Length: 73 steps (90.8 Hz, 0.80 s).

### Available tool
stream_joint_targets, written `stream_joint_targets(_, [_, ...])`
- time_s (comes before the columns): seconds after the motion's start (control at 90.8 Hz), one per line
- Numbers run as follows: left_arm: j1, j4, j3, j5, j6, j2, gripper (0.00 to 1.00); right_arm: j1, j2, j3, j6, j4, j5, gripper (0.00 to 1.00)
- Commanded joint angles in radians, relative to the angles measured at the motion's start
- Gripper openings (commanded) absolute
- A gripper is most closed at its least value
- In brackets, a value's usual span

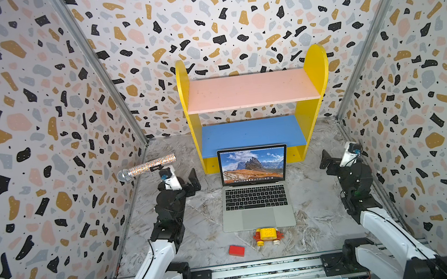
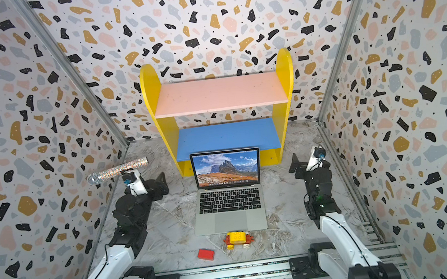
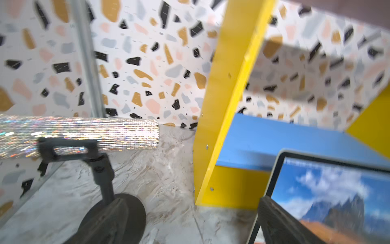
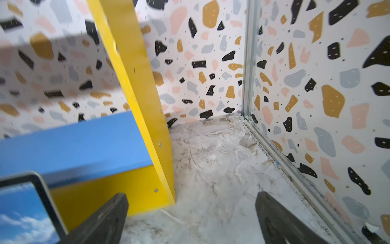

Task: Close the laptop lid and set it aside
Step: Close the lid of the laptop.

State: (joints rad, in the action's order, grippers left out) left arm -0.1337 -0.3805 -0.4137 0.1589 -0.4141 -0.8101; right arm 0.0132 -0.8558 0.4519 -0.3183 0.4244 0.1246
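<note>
**Top views.** The laptop (image 1: 256, 200) sits mid-table, open, with its screen lit. The laptop lid (image 1: 253, 165) stands near upright. A yellow shelf unit (image 1: 317, 76) is directly behind the laptop, its blue board close to the lid's back. The left gripper (image 1: 193, 183) and right gripper (image 1: 326, 162) flank the laptop at lid level, both with jaws spread wide and holding nothing. A yellow toy car (image 1: 267, 235) lies just before the laptop's front edge, with a red block (image 1: 236, 250) near it. A glitter microphone (image 1: 147, 167) on a stand is left of the laptop.

Hazards, as judged:
- There is little room behind the lid, so a finger reaching over may strike the shelf unit.
- A low push may skid the laptop into the toy car.
- A fast drop may slam the screen.

The lettering below the screen is too small to read.

**Left wrist.** The lid's corner (image 3: 329, 200) is beside one finger (image 3: 278, 221); contact cannot be told here. The microphone stand (image 3: 103, 175) is close, so a swing could topple it. No writing is legible.

**Right wrist.** The fingers (image 4: 118, 202) are apart. The lid's corner (image 4: 27, 207) is beside them, not touching. Nothing can be read
</note>
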Motion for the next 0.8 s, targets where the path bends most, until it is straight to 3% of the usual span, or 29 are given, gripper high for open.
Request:
stream_joint_targets(0.0, [0.027,0.464,-0.115,0.221,-0.664,0.067,0.99,0.000,0.075,0.183,-0.265,-0.471,0.057,1.00])
stream_joint_targets(0.044, [0.036,0.503,-0.143,0.157,-0.714,0.084,0.99,0.000,0.084,0.248,-0.308,-0.591,0.049,1.00])
stream_joint_targets(0.099, [0.031,0.546,-0.210,0.081,-0.660,0.088,0.99,0.001,0.090,0.300,-0.317,-0.649,0.004,1.00])
stream_joint_targets(0.209, [0.024,0.667,-0.338,-0.032,-0.567,0.073,1.00,0.001,0.081,0.365,-0.283,-0.659,-0.198,1.00])
stream_joint_targets(0.418, [0.008,0.781,-0.461,-0.156,-0.432,0.062,1.00,0.008,-0.058,0.575,-0.235,-0.797,-0.469,1.00])
stream_joint_targets(0.683, [-0.013,0.798,-0.530,-0.261,-0.336,0.045,1.00,0.118,-0.202,0.757,-0.161,-0.911,-0.500,0.99])
stream_joint_targets(0.793, [-0.019,0.808,-0.554,-0.292,-0.325,0.036,1.00,0.178,-0.253,0.794,-0.143,-0.925,-0.498,0.94])
